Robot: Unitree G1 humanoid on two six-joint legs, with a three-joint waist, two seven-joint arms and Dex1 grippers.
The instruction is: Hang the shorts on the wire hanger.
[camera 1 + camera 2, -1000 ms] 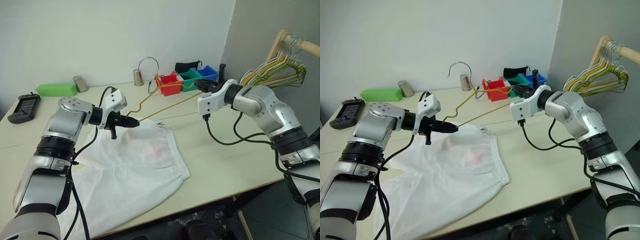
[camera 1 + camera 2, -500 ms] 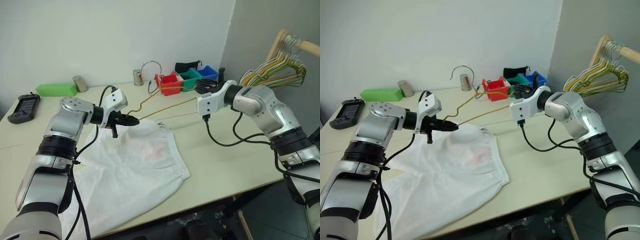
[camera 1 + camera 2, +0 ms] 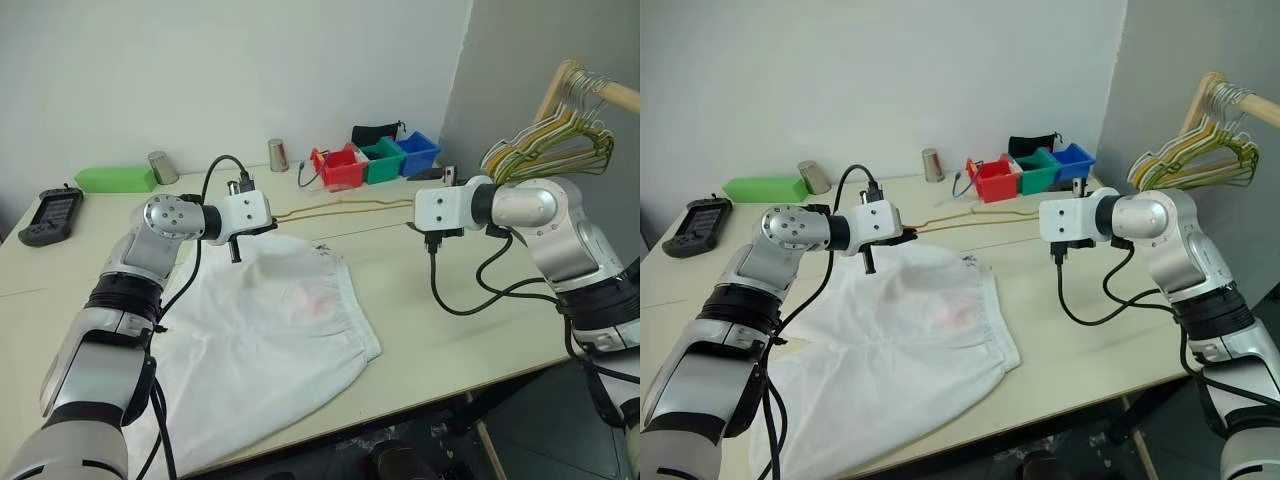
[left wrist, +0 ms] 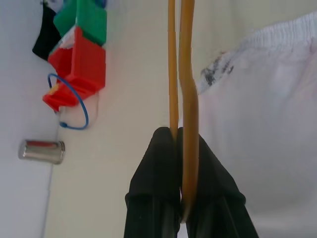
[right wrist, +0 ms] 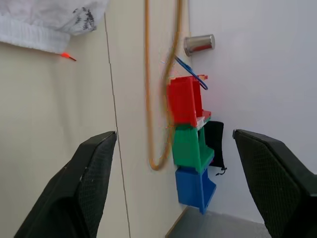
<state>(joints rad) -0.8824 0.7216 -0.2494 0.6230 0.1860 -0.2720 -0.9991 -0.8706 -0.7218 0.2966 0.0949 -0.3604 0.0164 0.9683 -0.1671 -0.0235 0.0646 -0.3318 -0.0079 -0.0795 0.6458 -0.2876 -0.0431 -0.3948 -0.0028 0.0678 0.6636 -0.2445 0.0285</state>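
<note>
Hanger axis: the hanger (image 3: 340, 208) stretches long and nearly level above the counter (image 3: 470, 330), running from the left gripper across toward the right gripper, its two yellow wires close together.
Hanger ends: one end sits in the left gripper; the far, looped end lies near the right gripper, in front of the coloured bins (image 3: 378, 160). The hook is too thin to make out, so which end carries it is unclear.
Hanger vs shorts: the hanger passes just beyond the far side edge of the shorts (image 3: 270, 330); it appears not to be threaded into them.
Shorts: spread flat on the counter, waistband toward the right, legs toward the left and near left, with a faint pink mark near the middle.
Left gripper: the left gripper (image 4: 181, 148) has its black fingers pressed together, pinching the hanger wire between them; it sits over the upper corner of the shorts.
Right gripper: the right gripper (image 5: 171, 183) has its fingers spread wide with nothing between them; the hanger's looped end lies ahead of it, apart from both fingers.
Background: a metal can (image 3: 277, 154) stands by the wall near the bins, a green box (image 3: 112, 179) lies to the left, and other hangers (image 3: 560, 140) hang bunched on a rack to the right.
</note>
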